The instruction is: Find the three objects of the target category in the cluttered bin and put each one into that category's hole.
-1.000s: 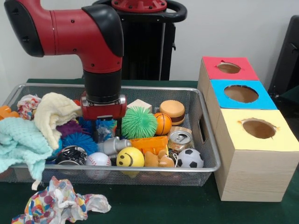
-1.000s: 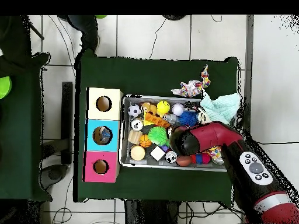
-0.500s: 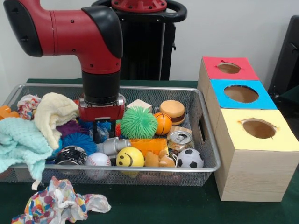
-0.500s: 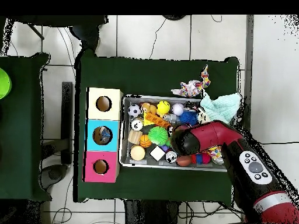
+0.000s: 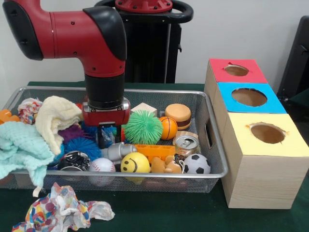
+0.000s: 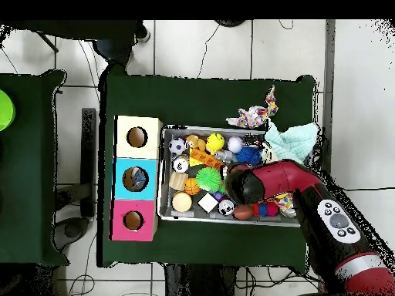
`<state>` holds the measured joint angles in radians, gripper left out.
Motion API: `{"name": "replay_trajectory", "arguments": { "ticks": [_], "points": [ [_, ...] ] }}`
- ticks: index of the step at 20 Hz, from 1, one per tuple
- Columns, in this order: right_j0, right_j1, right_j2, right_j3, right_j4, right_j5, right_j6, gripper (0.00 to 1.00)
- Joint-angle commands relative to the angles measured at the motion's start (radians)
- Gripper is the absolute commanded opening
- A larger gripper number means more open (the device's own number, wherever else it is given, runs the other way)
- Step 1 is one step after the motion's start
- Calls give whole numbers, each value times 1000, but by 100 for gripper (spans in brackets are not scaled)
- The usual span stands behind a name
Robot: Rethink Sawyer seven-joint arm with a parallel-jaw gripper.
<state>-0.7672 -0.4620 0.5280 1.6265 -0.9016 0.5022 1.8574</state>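
Observation:
The wire mesh bin [image 5: 215,153] is full of toys, cloths and cans. It also shows in the overhead view [image 6: 163,176]. My gripper [image 5: 105,137] hangs straight down into the bin's middle left, between a blue spiky ball [image 5: 79,145] and a green spiky ball [image 5: 143,126]. Its tips are buried among the toys. A clear, crinkly plastic piece shows between its fingers. The red-topped box's hole [image 5: 236,70] is at the far right, seen also from overhead [image 6: 133,220]. In the overhead view the arm [image 6: 266,181] hides the gripper.
Blue-topped [image 5: 249,97] and yellow-topped [image 5: 267,133] boxes stand next to the red one. A silver can [image 5: 186,143] sits near the orange block. A teal cloth [image 5: 21,147] and a yellow cloth [image 5: 55,116] fill the bin's left. A dotted paper wad [image 5: 63,210] lies outside the bin.
The gripper has stayed at about the same depth among the toys. The orange block and the small toys beside it have shifted slightly.

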Motion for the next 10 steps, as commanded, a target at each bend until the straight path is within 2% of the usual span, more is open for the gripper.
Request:
{"name": "replay_trajectory", "arguments": {
  "ticks": [1,6,10],
  "points": [
    [-12,-20,16,-31,81,135,-110,0],
    [-19,-157,53,27,177,214,-140,0],
    [-35,-264,92,83,250,211,-128,0]
  ]
}}
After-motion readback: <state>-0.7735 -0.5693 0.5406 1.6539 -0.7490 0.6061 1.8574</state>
